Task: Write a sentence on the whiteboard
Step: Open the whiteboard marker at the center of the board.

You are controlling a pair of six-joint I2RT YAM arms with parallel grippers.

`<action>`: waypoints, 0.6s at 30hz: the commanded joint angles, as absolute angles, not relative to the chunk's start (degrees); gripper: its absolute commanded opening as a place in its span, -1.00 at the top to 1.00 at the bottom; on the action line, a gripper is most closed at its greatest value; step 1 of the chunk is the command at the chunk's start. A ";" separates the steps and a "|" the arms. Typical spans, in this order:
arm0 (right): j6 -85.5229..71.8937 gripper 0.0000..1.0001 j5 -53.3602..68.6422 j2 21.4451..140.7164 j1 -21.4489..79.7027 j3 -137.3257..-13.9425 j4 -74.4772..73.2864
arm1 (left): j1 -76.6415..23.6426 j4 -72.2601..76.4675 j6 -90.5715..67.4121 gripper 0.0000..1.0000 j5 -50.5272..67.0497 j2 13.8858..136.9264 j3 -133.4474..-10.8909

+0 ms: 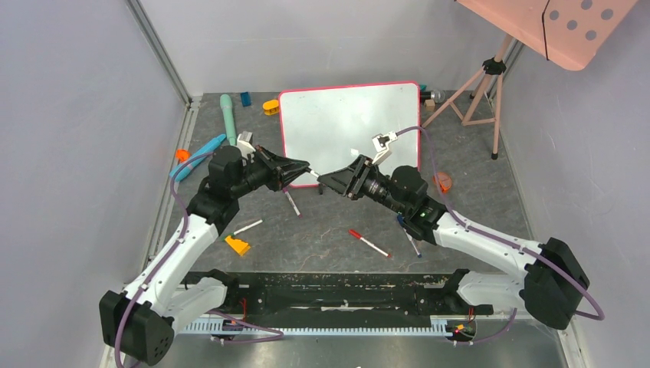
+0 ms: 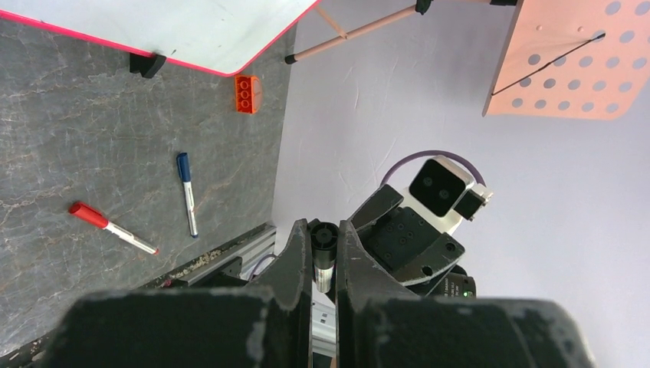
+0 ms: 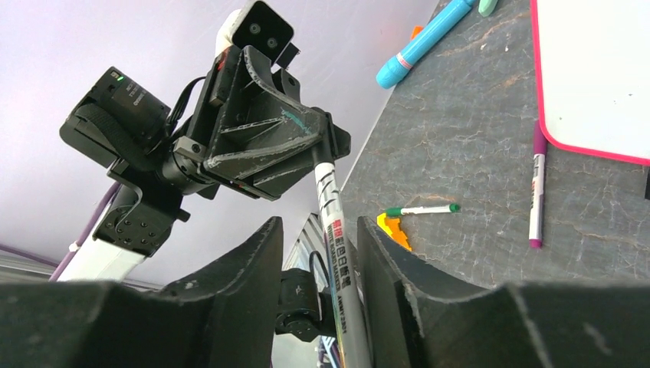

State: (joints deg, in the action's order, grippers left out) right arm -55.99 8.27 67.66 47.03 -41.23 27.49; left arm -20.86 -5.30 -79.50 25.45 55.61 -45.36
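**A:** While both arms reach inward in the top view, where does the whiteboard (image 1: 349, 126) sit?

**B:** At the far middle of the grey table (image 1: 329, 230), pink-red frame all round. The left gripper (image 1: 304, 166) and the right gripper (image 1: 323, 179) meet tip to tip at its near edge. A red-capped marker (image 1: 368, 243) lies on the table nearer to us, and an orange brick (image 1: 442, 182) lies just right of the board.

**A:** And the left wrist view?

**B:** The left jaws are pinched narrow on the black end of a white marker (image 2: 324, 253). Past them I see the board's rounded corner, one black foot (image 2: 147, 64) and the brick just beside that corner. A blue-capped marker (image 2: 187, 192) lies near the red-capped one, not touching it.

**A:** The right wrist view?

**B:** The right jaws stand partly apart, one finger on each side of the white marker's barrel, with a gap showing on one side. So they flank it without clamping it. The left gripper holds that marker's other end. A purple marker (image 3: 536, 188) lies just beside the board's frame. A green marker (image 3: 421, 208) lies close to a yellow-orange piece (image 3: 392, 228).
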 commanded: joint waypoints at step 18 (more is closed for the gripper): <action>-56.33 0.79 6.74 69.48 47.07 -44.59 32.72 | -23.49 -0.21 -84.62 0.96 22.08 54.48 -43.40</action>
